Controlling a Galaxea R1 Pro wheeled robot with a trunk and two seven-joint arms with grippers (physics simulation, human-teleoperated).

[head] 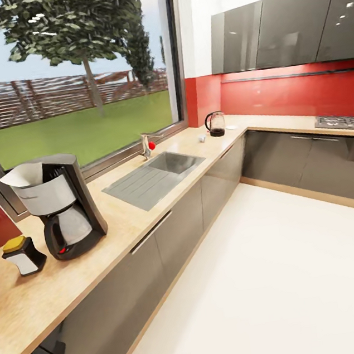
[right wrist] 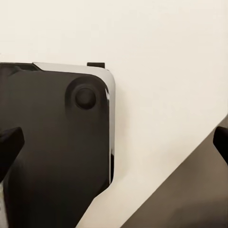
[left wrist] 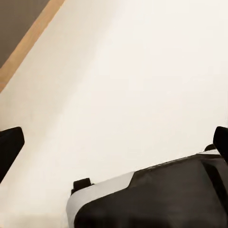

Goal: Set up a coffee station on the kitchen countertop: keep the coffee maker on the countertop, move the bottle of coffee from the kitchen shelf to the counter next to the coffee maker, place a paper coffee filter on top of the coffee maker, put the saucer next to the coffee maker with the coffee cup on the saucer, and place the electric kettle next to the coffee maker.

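The coffee maker (head: pixel 62 210) stands on the kitchen countertop (head: pixel 124 221) at the near left, with the paper coffee filter (head: pixel 23 175) resting on its top. The bottle of coffee (head: pixel 22 255) stands just left of it, on the counter. Far off in the counter's corner is the electric kettle (head: pixel 215 124). A tiny white object that looks like the coffee cup (head: pixel 201 138) sits near it, too small to make out. The saucer is a small flat white shape just right of the kettle. My left gripper (left wrist: pixel 114 142) and right gripper (right wrist: pixel 114 141) both hang open over the pale floor, holding nothing.
A steel sink (head: pixel 156 177) with a faucet (head: pixel 146 146) lies mid-counter under the window. A hob (head: pixel 344 121) sits on the far right counter under dark wall cabinets (head: pixel 285 26). The pale floor (head: pixel 270 276) runs along the grey cabinet fronts. My own base (right wrist: pixel 52 142) shows below the grippers.
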